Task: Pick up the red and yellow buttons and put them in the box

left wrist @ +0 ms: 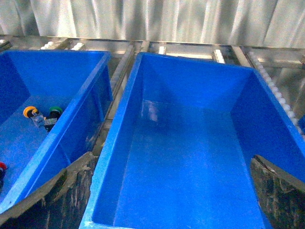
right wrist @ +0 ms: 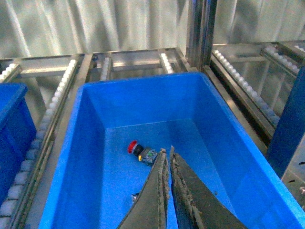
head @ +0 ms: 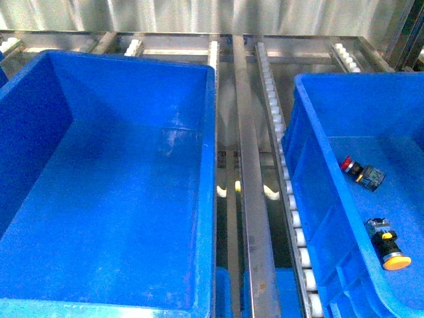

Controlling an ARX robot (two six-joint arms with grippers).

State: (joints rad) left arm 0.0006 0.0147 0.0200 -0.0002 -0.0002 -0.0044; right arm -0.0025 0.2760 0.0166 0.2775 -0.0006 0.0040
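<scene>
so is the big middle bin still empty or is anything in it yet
Empty. The front view shows the big middle bin with a bare blue floor, and the left wrist view shows the same; the red button and yellow button lie in the right-hand bin.

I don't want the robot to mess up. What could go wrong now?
The right gripper looks shut, so it may need to open before taking the red button. In the front view the yellow button lies close to the bin's near wall, where a grab might be awkward. The left bin also holds a green button, which could be grabbed by mistake.

The big blue box [head: 106, 199] lay open and bare inside; a metal rail [head: 252, 199] stood beside it.
</scene>
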